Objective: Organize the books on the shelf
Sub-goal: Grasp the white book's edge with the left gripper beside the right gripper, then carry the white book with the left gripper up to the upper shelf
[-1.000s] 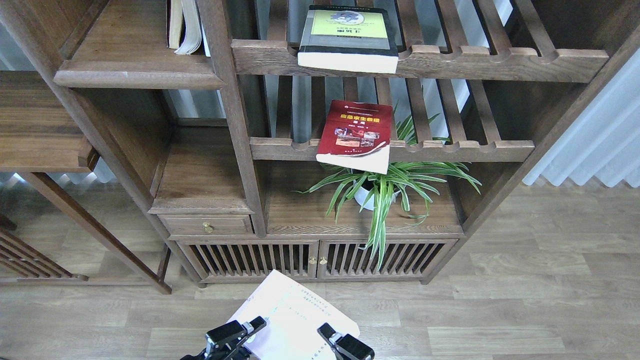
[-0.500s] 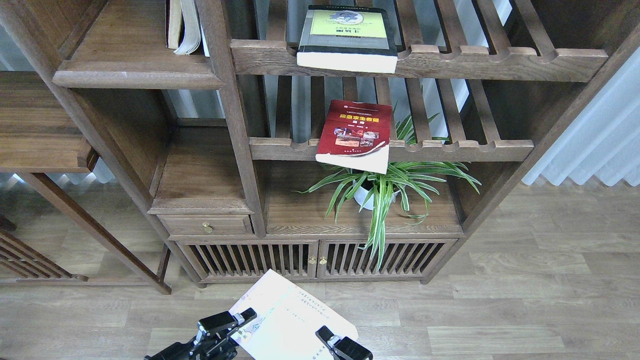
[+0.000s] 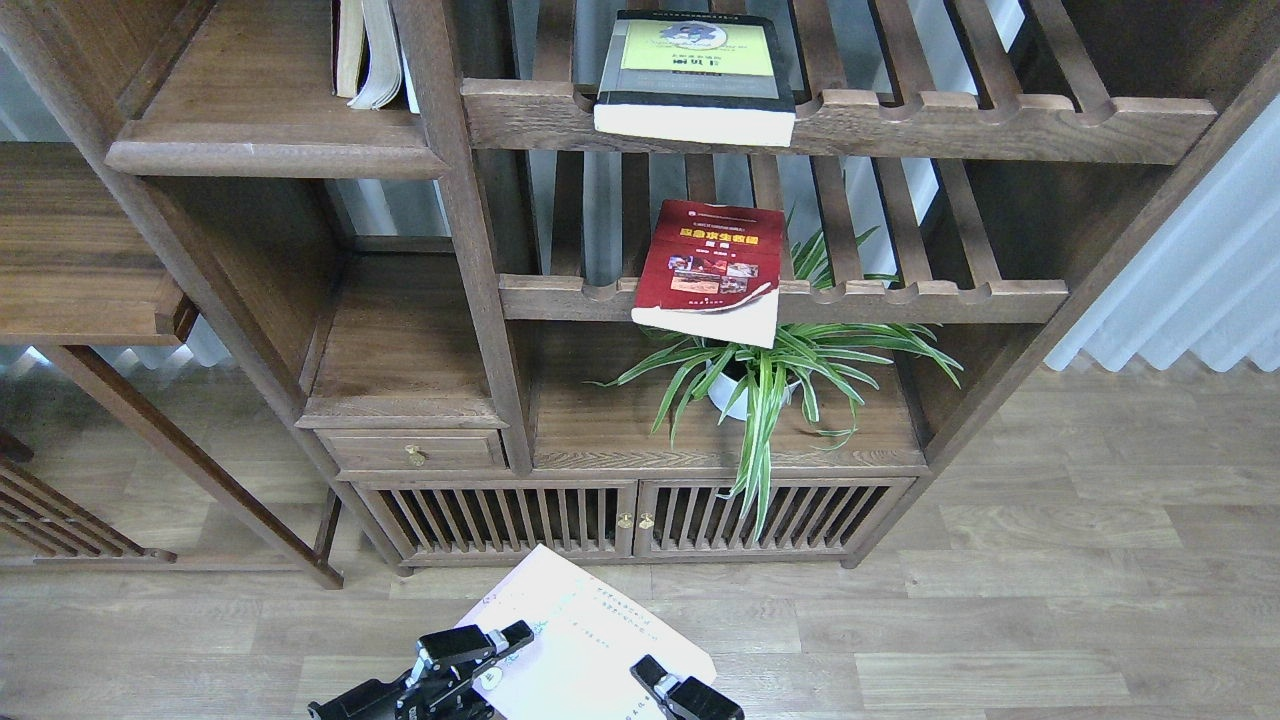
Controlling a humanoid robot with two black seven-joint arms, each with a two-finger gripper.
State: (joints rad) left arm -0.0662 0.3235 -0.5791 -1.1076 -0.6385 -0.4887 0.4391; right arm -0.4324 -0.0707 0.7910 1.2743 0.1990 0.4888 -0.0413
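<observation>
Both grippers, left and right, pinched opposite edges of the pale book at bottom centre, apparently steadying it for shelving; jaw closure was indiscernible.

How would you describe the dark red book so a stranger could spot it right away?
Find the tall wooden bookcase, then its lower slatted shelf above the potted plant. The dark red book lies flat there, overhanging the front rail; only its cover has small photos.
</observation>
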